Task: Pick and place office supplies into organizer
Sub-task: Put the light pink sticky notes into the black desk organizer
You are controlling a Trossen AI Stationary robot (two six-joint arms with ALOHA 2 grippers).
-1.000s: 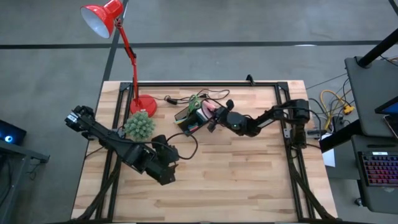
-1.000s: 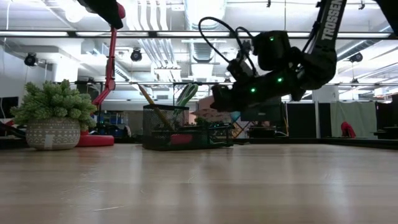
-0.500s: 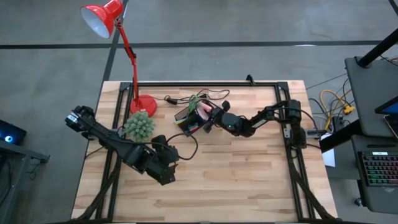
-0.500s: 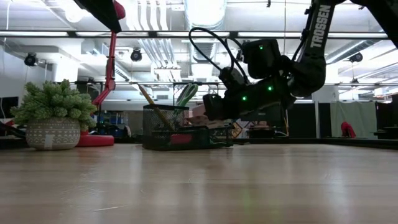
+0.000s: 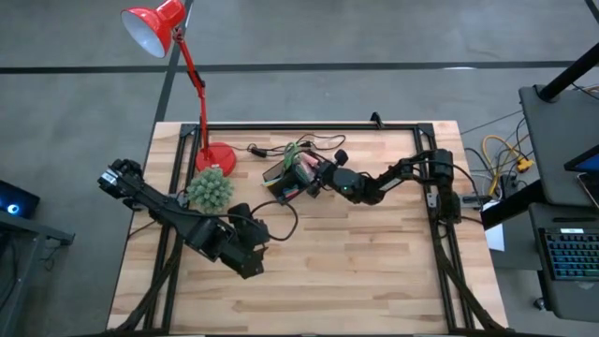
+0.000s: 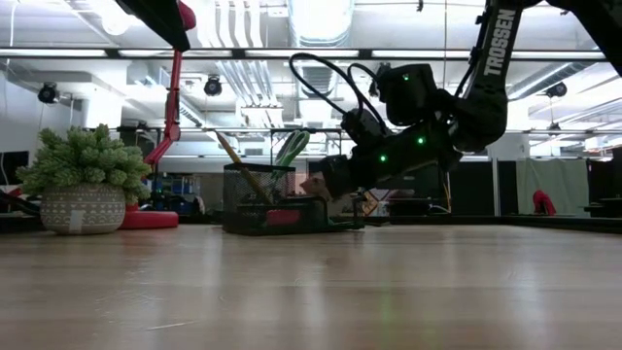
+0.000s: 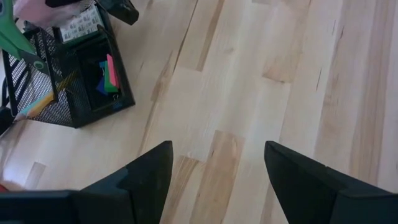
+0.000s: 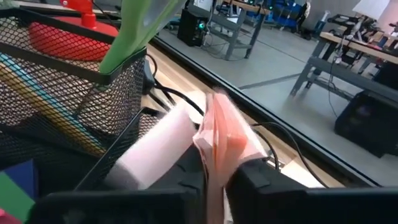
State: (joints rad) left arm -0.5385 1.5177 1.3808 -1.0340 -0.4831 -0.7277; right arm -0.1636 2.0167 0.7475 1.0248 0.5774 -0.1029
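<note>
Right gripper (image 8: 214, 171) pinching pink sticky-note pad (image 8: 221, 134) edge-on, narrow, directly above black mesh organizer (image 5: 288, 178), open compartment just below. Left gripper (image 7: 214, 177) wide, empty, well apart over bare bench (image 5: 374, 253).

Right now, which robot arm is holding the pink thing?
The right arm: its fingers pinch the pink pad over the organizer. The left fingers hang open, empty, over bare table.

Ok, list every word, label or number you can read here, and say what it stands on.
"TROSSEN": white letters running along the right arm, low view.
Patterned block in the black mesh organizer: print too small to read.
Nothing else is legible.
</note>
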